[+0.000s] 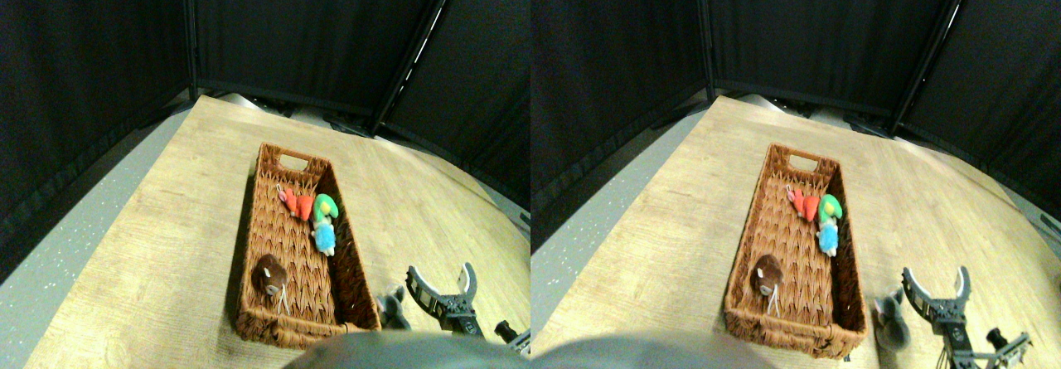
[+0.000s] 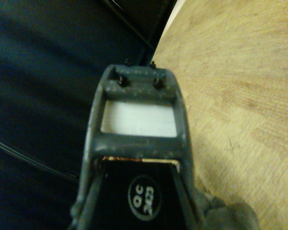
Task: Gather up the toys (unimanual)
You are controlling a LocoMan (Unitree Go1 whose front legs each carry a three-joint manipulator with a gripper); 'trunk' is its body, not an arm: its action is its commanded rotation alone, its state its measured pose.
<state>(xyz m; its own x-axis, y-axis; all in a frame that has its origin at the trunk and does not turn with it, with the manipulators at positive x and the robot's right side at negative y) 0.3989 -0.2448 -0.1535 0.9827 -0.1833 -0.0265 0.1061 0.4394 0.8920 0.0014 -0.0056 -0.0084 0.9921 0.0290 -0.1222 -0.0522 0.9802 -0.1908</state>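
A long brown wicker basket [image 1: 290,245] sits lengthwise on a pale wooden tabletop [image 1: 149,245], with black curtains [image 1: 315,29] closing off the space behind. Four small plush toys lie inside the basket. A red toy [image 1: 297,203], a green toy [image 1: 324,207] and a blue toy [image 1: 324,236] are bunched together along the basket's right wall toward the far end, the green and blue ones touching. A brown toy [image 1: 269,275] lies apart from them near the front left corner, a pale string trailing from it.

Outside the basket, just beside its near right corner, a grey toy [image 1: 392,309] rests on the tabletop. The robot's right tool [image 1: 443,279] is just to the right of it, its two curved jaws spread apart with nothing between them.

The wrist view shows none of the basket or its toys. It shows only a dark jaw frame [image 2: 139,120] against wood grain and dark curtain, plus a blurred grey lump at one corner, possibly the grey toy.
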